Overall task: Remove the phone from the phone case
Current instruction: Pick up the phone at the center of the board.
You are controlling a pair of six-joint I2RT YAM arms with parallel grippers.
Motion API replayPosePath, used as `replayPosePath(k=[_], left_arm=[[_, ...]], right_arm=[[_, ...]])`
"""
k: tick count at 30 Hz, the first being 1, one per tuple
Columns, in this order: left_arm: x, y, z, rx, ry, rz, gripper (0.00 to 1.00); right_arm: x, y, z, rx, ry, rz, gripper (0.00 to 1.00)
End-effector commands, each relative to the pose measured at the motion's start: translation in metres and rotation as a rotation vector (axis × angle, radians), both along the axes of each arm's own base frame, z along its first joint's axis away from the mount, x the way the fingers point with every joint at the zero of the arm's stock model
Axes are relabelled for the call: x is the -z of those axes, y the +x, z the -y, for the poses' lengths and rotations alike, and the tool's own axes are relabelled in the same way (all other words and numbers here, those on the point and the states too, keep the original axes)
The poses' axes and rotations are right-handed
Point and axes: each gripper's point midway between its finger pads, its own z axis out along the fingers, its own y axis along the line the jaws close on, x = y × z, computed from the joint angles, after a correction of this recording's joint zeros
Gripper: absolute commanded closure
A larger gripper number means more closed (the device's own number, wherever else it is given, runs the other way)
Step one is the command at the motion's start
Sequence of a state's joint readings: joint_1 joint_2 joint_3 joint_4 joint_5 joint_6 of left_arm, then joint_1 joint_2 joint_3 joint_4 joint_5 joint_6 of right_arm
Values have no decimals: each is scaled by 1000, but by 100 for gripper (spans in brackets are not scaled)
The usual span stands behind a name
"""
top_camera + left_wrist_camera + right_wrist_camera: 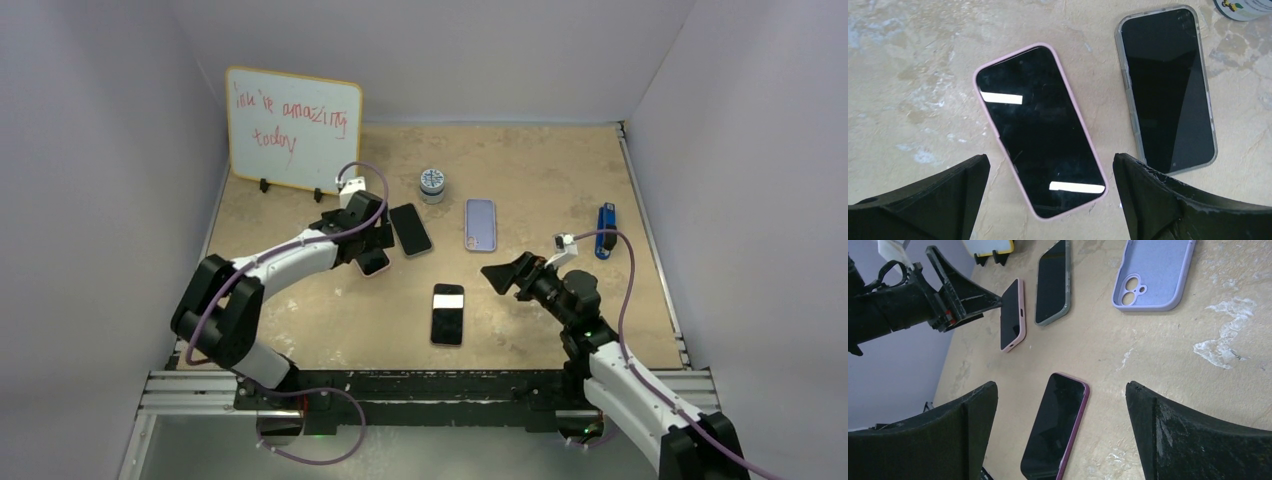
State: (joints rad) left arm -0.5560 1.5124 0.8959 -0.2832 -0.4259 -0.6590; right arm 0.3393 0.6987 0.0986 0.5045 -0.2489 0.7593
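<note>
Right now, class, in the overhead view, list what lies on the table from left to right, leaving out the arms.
whiteboard → pink-cased phone → clear-cased phone → front phone → empty lilac case → blue object

Soft, even overhead light; sharp frames, with glare on the phone glass.
In the top view the mottled beige tabletop (540, 170) is evenly bright between pale white enclosure walls (100, 200), and shadows under things are faint and short. A white glare strip crosses the upper end of the black-screened phone with a plum edge (448, 314) at frame centre. In the left wrist view two white bars of reflected light lie on the glossy pink-cased phone (1040, 132); the clear-cased phone (1168, 90) at upper right carries a grey sheen.
</note>
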Motion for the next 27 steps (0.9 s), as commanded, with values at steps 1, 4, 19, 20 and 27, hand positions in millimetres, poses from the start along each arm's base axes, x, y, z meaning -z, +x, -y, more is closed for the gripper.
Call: replayPosePath(k=[1, 4, 19, 20, 27], left_arm=[[-5, 20, 11, -26, -45, -4, 0], [7, 23, 6, -73, -25, -47, 0], [38, 15, -6, -262, -17, -157, 0], [40, 15, -5, -265, -25, -159, 0], [46, 17, 2, -291, -70, -168, 0]], right_arm=[[-22, 9, 1, 31, -13, 62, 1], [-23, 9, 1, 31, -23, 65, 1], [-25, 9, 3, 49, -48, 78, 1], [-25, 9, 3, 48, -48, 80, 1], [-25, 8, 3, 46, -56, 81, 1]])
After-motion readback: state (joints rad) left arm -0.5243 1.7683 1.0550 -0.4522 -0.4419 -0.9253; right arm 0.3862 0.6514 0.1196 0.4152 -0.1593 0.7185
